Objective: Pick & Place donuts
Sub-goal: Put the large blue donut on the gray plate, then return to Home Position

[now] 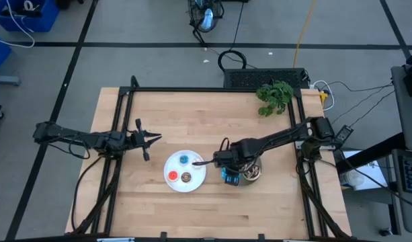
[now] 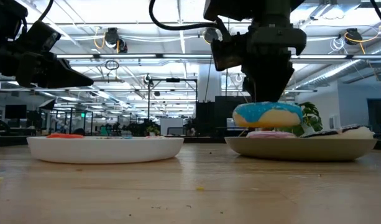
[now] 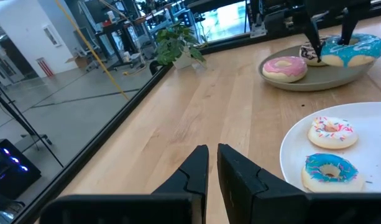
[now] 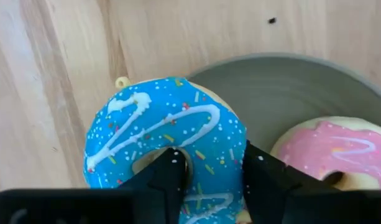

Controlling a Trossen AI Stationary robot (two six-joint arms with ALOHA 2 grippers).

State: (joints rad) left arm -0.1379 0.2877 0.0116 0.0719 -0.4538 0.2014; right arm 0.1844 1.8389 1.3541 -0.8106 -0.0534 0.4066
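While the right gripper [image 4: 209, 171] hangs over the grey plate [image 4: 283, 93] toward the bench's right side, its jaws straddle one side of the blue-iced donut's [image 4: 168, 134] ring, one finger down in the hole and the other outside the rim; they look slightly parted, and they hold the ring. The donut is held in the air above the plate's edge, partly overhanging it, with the pink donut [image 4: 336, 152] just beside it and a chocolate one [image 3: 311, 55] behind. The white plate [image 1: 195, 181] near the bench's middle carries the tiny donuts: a blue one [image 1: 184, 159], a red one [image 1: 172, 176] and a brown one [image 1: 186, 177], with a pale pink one [image 3: 330, 132] visible from the left wrist. The left gripper [image 3: 213, 163] waits with its jaws slightly parted above the bench's left side. These toys look light and fairly stiff, with glossy icing that may slip, so a pinch across the ring, through the hole, seems the surest hold.
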